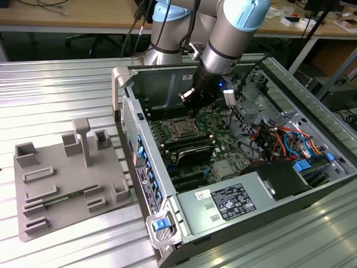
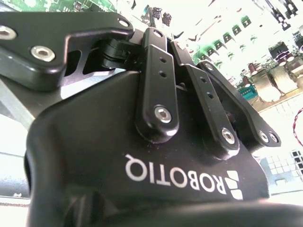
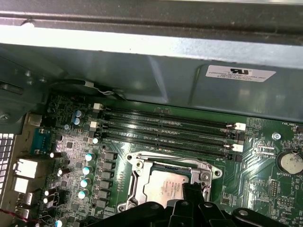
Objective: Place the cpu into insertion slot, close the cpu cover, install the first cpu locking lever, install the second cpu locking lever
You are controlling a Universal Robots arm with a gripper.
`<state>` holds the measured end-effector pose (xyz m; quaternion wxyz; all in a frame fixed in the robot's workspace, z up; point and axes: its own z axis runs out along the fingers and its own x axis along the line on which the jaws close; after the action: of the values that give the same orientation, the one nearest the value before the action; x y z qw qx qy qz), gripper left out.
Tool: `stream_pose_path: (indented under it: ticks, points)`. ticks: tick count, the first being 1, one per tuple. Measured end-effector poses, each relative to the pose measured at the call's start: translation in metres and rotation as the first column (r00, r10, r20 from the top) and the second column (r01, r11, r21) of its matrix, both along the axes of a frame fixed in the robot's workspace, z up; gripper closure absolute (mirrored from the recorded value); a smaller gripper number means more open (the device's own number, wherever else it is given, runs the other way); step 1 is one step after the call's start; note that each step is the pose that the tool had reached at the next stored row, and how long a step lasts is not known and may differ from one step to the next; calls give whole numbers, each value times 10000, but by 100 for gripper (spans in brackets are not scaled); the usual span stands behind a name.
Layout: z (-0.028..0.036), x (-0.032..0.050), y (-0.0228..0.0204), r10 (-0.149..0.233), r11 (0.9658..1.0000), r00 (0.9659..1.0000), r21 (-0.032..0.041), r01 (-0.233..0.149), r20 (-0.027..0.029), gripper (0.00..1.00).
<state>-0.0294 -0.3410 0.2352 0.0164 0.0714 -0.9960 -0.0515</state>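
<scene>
The cpu (image 3: pixel 162 188) lies in the insertion slot (image 1: pixel 181 129), its silvery top showing on the green board. The cpu cover (image 3: pixel 142 165), a silvery frame, lies flat around it. In the exterior view my gripper (image 1: pixel 188 105) hangs inside the open computer case, just above the slot's far edge. In the first wrist view my gripper (image 3: pixel 191 190) is shut, its dark tip over the edge of the cpu with nothing held. In the second wrist view the gripper's black housing (image 2: pixel 142 156) blocks the slot. I cannot make out how the locking levers stand.
Long black memory slots (image 3: pixel 165 127) run beside the socket, with the case wall (image 3: pixel 142 71) behind them. A power supply (image 1: pixel 234 201) and coloured cables (image 1: pixel 279 139) sit on the exterior view's right. A grey fixture plate (image 1: pixel 67 178) lies on the slatted table left of the case.
</scene>
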Motion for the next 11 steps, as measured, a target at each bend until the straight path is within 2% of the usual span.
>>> stream_pose_path:
  ticks: [5, 10, 11]
  points:
    - [-4, -1, -97, -54, 10000, 10000, -16, 54, 2, 89]
    - [-20, 4, -136, -94, 9999, 10000, -118, 94, 3, 89]
    - [-24, 8, -150, -98, 9998, 10000, -159, 98, 3, 89]
